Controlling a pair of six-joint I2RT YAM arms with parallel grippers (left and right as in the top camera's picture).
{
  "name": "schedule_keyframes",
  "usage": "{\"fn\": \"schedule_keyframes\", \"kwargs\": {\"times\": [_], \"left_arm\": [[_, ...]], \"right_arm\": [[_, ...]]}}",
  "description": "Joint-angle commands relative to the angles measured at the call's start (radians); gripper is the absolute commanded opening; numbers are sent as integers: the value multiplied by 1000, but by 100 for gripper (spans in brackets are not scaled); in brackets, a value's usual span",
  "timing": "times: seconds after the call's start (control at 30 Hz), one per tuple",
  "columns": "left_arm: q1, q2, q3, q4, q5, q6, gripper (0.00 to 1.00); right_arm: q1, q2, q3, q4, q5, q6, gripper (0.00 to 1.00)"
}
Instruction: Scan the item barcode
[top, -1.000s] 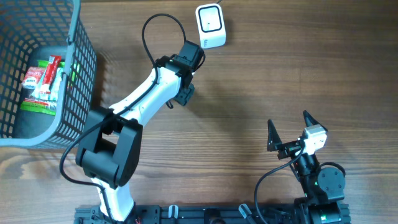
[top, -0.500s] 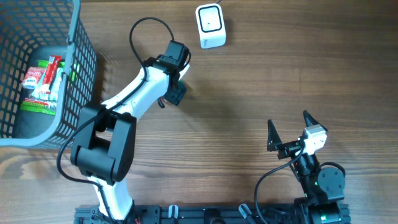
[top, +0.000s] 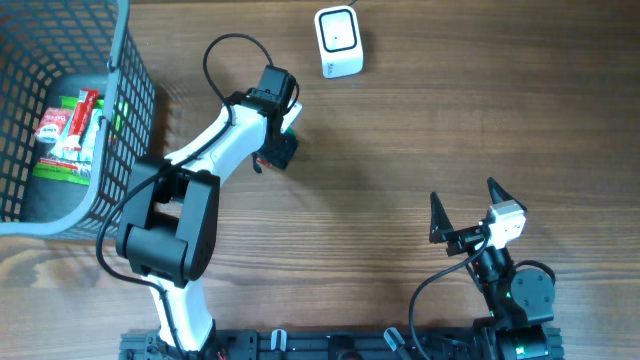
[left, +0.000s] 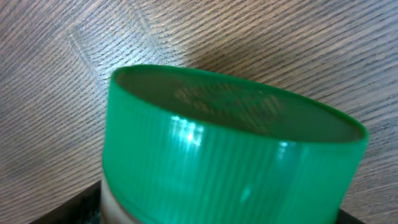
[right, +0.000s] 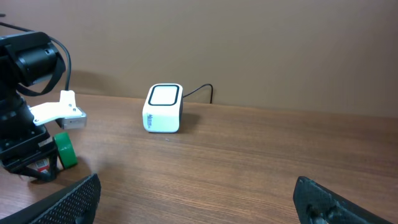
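a: where's the jar (left: 230, 168) at this point?

b: in the left end effector (right: 43, 163), near the scanner (top: 338, 42) but off to its basket side, low over the counter (top: 450, 100). it lies roughly sideways, with the green lid (right: 65, 155) pointing out.

a: is it properly gripped?

b: i'd say the end effector is clamped on it. the fingers themselves are hidden, but the jar sits right against the left wrist camera and looks lifted off the wood.

a: so how should the scan be done well?

b: the scanner's window (right: 165, 95) faces up, so the barcode has to end up looking down at it. i can't find the barcode in any view. only a bit of red-printed label (right: 40, 165) shows below the lid, so my guess is it's somewhere on that label.

a: meaning?

b: carry the jar across until it hangs over the scanner, label side down and close to the window without touching. then roll the wrist slowly so the whole label passes the window. a round jar can slip when turned, so hold the grip firm and don't rush.

a: anything in the way?

b: no. the right end effector (top: 465, 195) is well apart from the scanner on the robot's side, fingers spread wide and empty. the basket (top: 130, 100) is farther from the scanner than the jar, on that same side.
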Motion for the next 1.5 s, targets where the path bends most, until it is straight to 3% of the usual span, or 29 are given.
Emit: {"fn": "schedule_keyframes", "kwargs": {"times": [0.0,0.1,0.2,0.27,0.3,0.4,0.43,0.53,0.6,0.77,0.9,1.07,1.27,1.4,1.47], "left_arm": [[11,-34,9,3,123,-79,73],[22,-100,55,-1,373,-220,73],[77,-142,61,18,834,-396,73],[82,-142,60,2,770,-422,74],[74,-142,60,0,723,-377,80],[-7,-142,60,-3,407,-324,89],[-31,-142,60,-10,325,-324,99],[-120,-141,60,-21,-23,-324,100],[-140,-126,60,-16,-127,-324,100],[-142,-51,59,-16,-203,-324,100],[-145,-31,59,-12,-152,-271,100],[-111,-31,59,-24,-244,-272,99],[-65,-31,40,-77,-192,-303,98],[-24,-31,-31,-57,-190,-310,86],[-8,-31,-73,-22,-191,-309,69]], "right_arm": [[-4,-6,-1,7,-13,5,100],[-4,-6,-1,6,-13,5,100],[-4,-6,-1,6,-13,5,100],[-4,-6,-1,7,-13,5,100],[-4,-6,-1,6,-13,5,100],[-4,-6,-1,6,-13,5,100],[-4,-6,-1,6,-13,5,100],[-4,-6,-1,6,-13,5,100],[-4,-6,-1,7,-13,5,100],[-4,-6,-1,6,-13,5,100],[-4,-6,-1,7,-13,5,100],[-4,-6,-1,6,-13,5,100],[-4,-6,-1,6,-13,5,100],[-4,-6,-1,7,-13,5,100],[-4,-6,-1,6,-13,5,100]]}}
